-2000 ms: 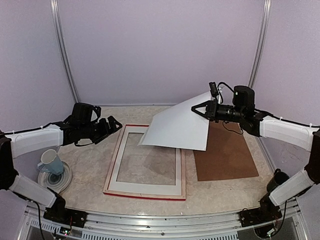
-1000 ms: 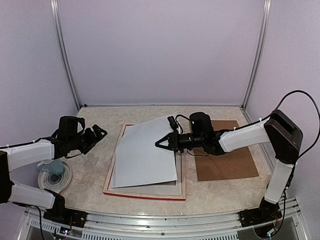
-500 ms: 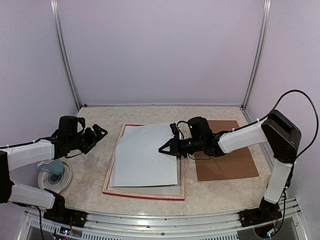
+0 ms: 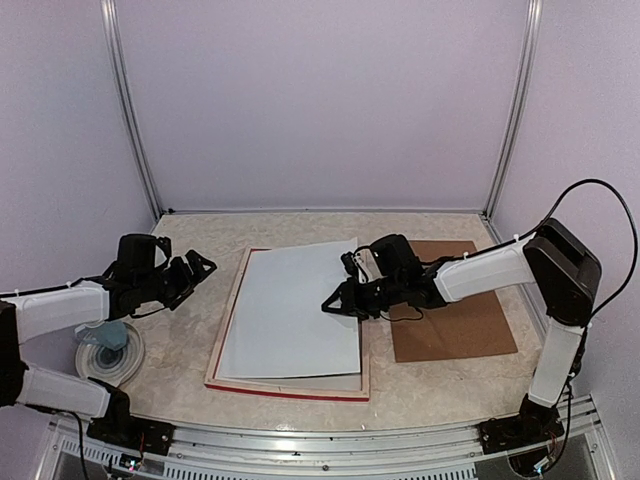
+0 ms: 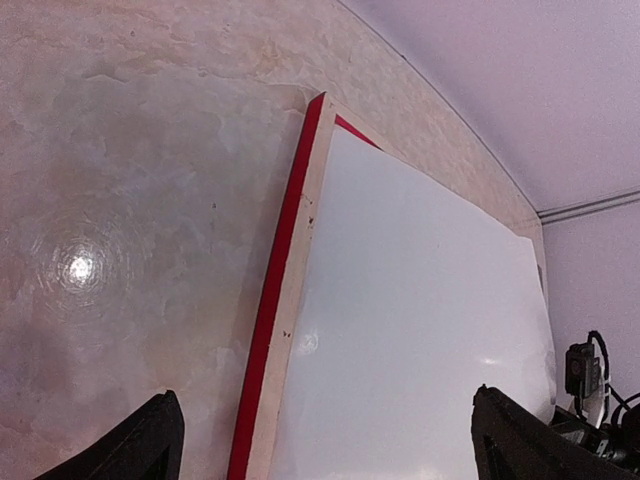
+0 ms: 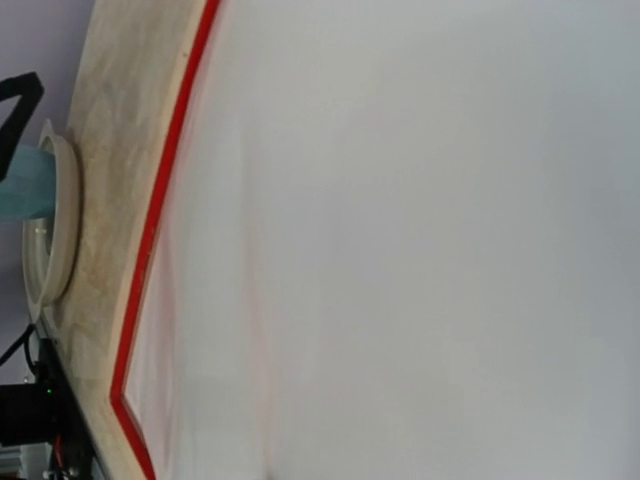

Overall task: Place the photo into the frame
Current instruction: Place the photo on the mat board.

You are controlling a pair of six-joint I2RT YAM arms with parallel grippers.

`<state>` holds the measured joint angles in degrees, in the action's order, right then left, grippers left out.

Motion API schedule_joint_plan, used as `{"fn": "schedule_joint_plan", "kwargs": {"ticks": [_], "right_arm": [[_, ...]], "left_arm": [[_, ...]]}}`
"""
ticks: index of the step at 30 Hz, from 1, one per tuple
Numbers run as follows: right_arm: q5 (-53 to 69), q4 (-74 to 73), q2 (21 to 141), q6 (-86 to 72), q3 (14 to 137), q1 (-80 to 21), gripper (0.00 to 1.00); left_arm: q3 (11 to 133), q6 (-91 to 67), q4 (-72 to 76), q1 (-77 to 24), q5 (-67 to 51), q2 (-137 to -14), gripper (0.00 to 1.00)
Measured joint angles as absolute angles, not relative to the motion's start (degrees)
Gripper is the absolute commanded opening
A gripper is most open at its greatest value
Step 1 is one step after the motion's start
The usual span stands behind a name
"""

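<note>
Photo (image 4: 290,310) lies white side up, on the frame (image 4: 222,340), covering nearly all of it, its far right corner still raised. Right hand (image 4: 332,300) sits low at the photo's right edge; cannot tell whether its fingers are apart or pinching the sheet. Left hand (image 4: 198,270) hovers above the table (image 4: 180,330) left of the frame, fingers wide apart, empty. Brown panel (image 4: 470,320) lies right of the frame.

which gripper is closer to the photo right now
Right. The right gripper sits at the right edge of the photo, over the frame. The left gripper hangs open over the table, off the frame's left side, apart from it.
</note>
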<state>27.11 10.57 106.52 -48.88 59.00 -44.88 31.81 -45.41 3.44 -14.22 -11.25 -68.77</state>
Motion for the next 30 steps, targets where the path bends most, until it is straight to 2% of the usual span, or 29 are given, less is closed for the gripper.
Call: {"fn": "schedule_joint_plan", "kwargs": {"ticks": [7, 23, 30], "right_arm": [[27.3, 9.2, 107.9, -48.6, 59.6, -44.9, 0.36], [25.6, 3.3, 108.4, -45.6, 62.7, -44.9, 0.6], [24.2, 0.7, 108.4, -44.0, 63.0, -44.9, 0.63]], "left_arm": [[31.7, -46.1, 3.8, -14.4, -11.6, -69.1, 0.99], [31.7, -46.9, 4.8, -17.5, -11.3, -71.0, 0.99], [31.8, -47.2, 4.8, -18.4, -11.0, -71.7, 0.99]]}}
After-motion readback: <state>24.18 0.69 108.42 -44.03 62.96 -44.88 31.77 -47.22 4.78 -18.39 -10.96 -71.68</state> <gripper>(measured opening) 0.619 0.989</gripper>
